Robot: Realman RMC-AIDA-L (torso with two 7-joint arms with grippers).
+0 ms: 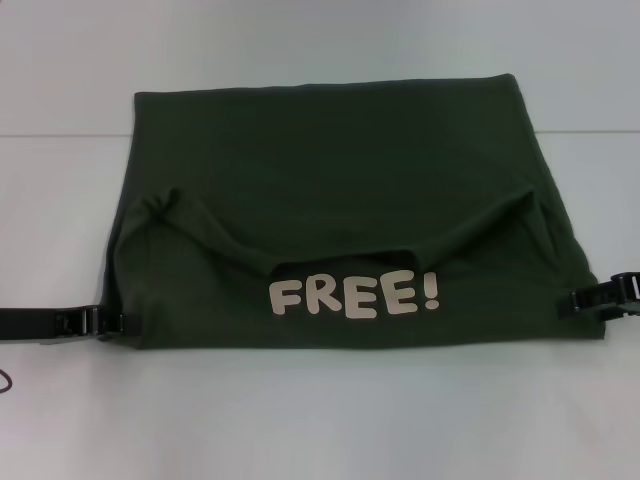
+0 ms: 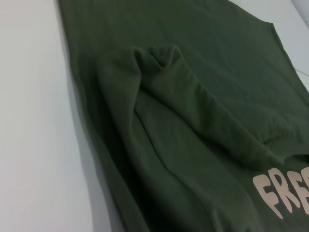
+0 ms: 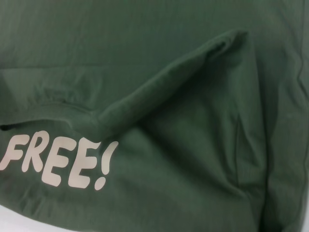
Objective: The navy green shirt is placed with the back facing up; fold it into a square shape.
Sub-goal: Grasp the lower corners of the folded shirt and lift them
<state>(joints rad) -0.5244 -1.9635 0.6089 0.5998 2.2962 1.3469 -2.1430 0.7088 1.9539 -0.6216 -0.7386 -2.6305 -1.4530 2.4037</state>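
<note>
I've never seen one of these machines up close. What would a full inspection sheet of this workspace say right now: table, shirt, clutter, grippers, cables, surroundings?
Surface: plain white table, bare around the cloth.
Job's things: large dark olive-green cloth shirt, partly folded, near part turned over so the cream "FREE!" lettering faces up; loose ridges run across the fold.
Clutter: nothing seen.
Grippers: left gripper at the shirt's near left edge, right gripper at its near right edge, both low by the table; each looks closed on the cloth edge, though the pinch itself is small in the head view.
Cables: a thin dark loop at the left edge of the head view.
Surroundings: nothing seen beyond the table.
</note>
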